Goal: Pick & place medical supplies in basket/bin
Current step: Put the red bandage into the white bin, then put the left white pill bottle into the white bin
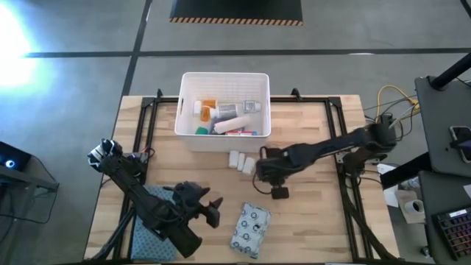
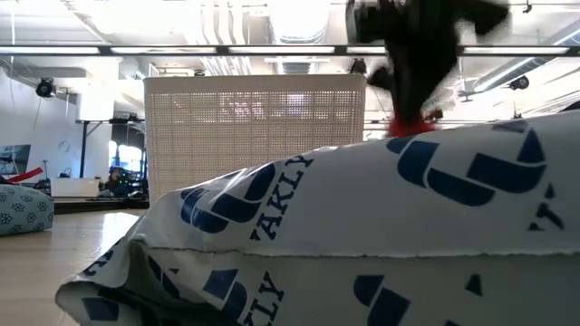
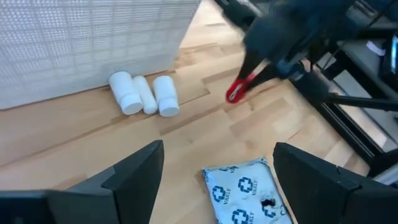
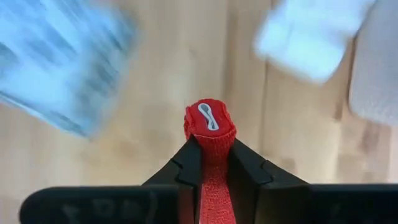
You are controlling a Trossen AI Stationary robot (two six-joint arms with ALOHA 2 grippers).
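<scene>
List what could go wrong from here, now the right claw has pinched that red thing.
1. The right claw is shut on the red elastic roll by a narrow pinch; the roll sticks out past the fingertips, so it may slip during the carry to the white bin.
2. Three white bottles lie beside the bin wall, near the carrying path; a low pass might knock them rolling.

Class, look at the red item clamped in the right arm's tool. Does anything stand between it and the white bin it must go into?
Only the white bottles, lying on the table just before the bin's near wall. The right tool, shut on the red tube, could probably lift over them and the wall.
</scene>
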